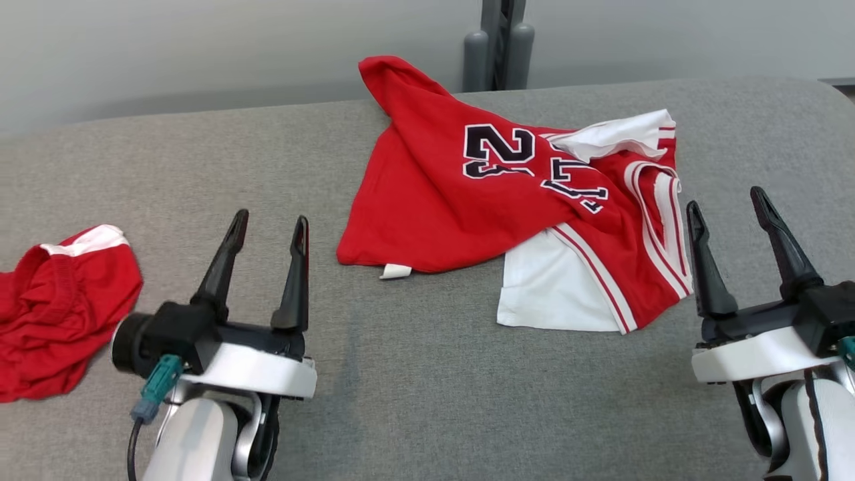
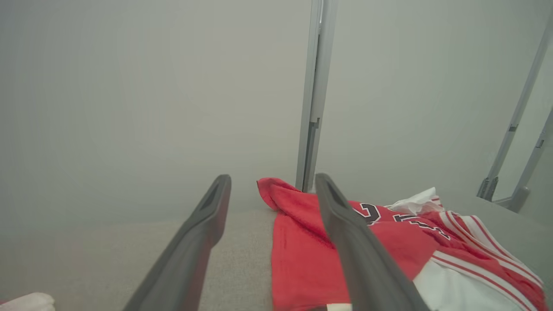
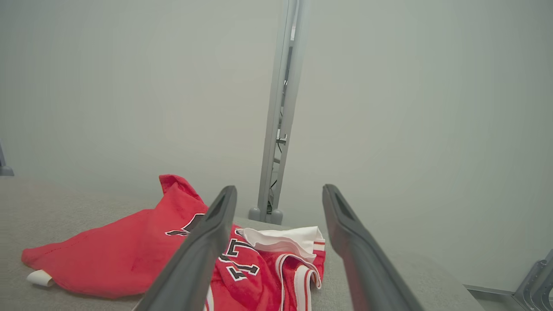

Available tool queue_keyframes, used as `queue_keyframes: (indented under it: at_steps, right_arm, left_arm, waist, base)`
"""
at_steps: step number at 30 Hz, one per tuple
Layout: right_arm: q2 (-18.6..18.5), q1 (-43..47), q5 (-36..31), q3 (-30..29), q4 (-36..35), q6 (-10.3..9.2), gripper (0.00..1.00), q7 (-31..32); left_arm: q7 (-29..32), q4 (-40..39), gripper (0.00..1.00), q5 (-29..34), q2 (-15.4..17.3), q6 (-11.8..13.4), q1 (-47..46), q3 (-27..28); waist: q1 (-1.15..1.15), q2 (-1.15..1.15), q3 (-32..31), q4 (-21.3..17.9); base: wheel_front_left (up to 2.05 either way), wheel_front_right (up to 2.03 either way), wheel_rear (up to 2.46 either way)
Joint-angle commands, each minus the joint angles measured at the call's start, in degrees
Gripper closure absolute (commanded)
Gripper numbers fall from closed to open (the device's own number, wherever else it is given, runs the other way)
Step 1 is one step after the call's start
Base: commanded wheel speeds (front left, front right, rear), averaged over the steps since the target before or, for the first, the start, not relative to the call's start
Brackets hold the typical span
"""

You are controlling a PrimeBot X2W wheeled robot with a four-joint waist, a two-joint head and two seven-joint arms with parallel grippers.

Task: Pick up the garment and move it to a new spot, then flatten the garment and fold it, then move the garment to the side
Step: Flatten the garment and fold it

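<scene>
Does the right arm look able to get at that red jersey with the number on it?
Likely yes. The right arm holds its jaws open close beside the striped edge of the jersey, and nothing lies between them on the grey surface.

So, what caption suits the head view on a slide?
Left end effector and right end effector, both open, before a crumpled red jersey on a grey surface; another red garment lies left.

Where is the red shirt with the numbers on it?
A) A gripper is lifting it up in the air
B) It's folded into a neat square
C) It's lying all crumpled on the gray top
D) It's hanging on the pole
C: the red shirt lies rumpled on the gray top, while the left gripper and right gripper are open and hold nothing.
</scene>
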Motion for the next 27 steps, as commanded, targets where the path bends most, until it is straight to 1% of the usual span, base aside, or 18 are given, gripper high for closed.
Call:
queue_keyframes:
  at_steps: [1, 5, 6, 10, 13, 16, 17, 22, 27]
  right_arm:
    - [-0.6, 0.2, -0.4, -0.3, 0.2, -0.01, 0.00, -0.1]
    - [-0.8, 0.5, -0.3, -0.2, 0.7, -0.01, 0.00, -0.1]
    - [-0.9, 0.6, -0.3, 0.0, 0.8, -0.01, 0.00, -0.1]
    - [-1.0, 1.0, 0.4, 2.2, 1.2, -0.01, 0.00, -0.1]
    - [-2.0, 1.6, 1.6, 6.9, 2.4, -0.01, 0.00, -0.1]
    - [-4.4, 2.1, 2.2, 13.7, 6.4, -0.01, 0.00, -0.1]
    - [-5.7, 1.2, 2.0, 17.8, 8.9, -0.01, 0.00, -0.1]
    - [-6.8, -0.9, 3.5, 23.4, 14.1, -0.01, 0.00, -0.1]
    - [-7.3, -3.2, 4.4, 26.6, 18.2, -0.01, 0.00, -0.1]
  left_arm:
    - [-0.2, -0.8, 0.00, 0.7, -0.2, -0.2, 0.7, 0.7]
    - [-0.2, -1.7, 0.00, 1.6, -1.3, -1.3, 3.5, 1.4]
    - [-0.2, -1.8, 0.00, 1.5, -1.4, -1.3, 3.9, 1.9]
    - [-0.2, -1.8, 0.00, 2.0, -1.8, -1.8, 4.3, 2.5]
    - [-0.2, -1.7, 0.00, 1.6, -1.9, -1.7, 4.2, 2.0]
    - [-0.2, -1.0, 0.00, 1.1, -1.9, -1.5, 4.3, 1.0]
    - [-0.2, -0.7, 0.00, 1.2, -1.9, -1.3, 4.1, 0.6]
    - [-0.2, -0.2, 0.00, 0.6, -1.9, -0.8, 4.2, -0.7]
    - [-0.2, 0.0, 0.00, 0.1, -1.9, -0.6, 3.9, -1.9]
  waist:
    - [0.00, 0.00, -0.3, 0.4]
    - [0.00, 0.00, -0.6, 0.9]
    - [0.00, 0.00, -0.6, 1.0]
    - [0.00, 0.00, -0.4, 1.6]
    - [0.00, 0.00, -0.2, 2.4]
    - [0.00, 0.00, 0.0, 3.4]
    - [0.00, 0.00, 0.3, 4.1]
    - [0.00, 0.00, 1.0, 6.2]
    - [0.00, 0.00, 1.7, 8.2]
  base:
    - [0.00, 0.00, 0.00]
    - [0.00, 0.00, 0.00]
    - [0.00, 0.00, 0.00]
    - [0.00, 0.00, 0.00]
    - [0.00, 0.00, 0.00]
    - [0.00, 0.00, 0.00]
    - [0.00, 0.00, 0.00]
    - [0.00, 0.00, 0.00]
    - [0.00, 0.00, 0.00]
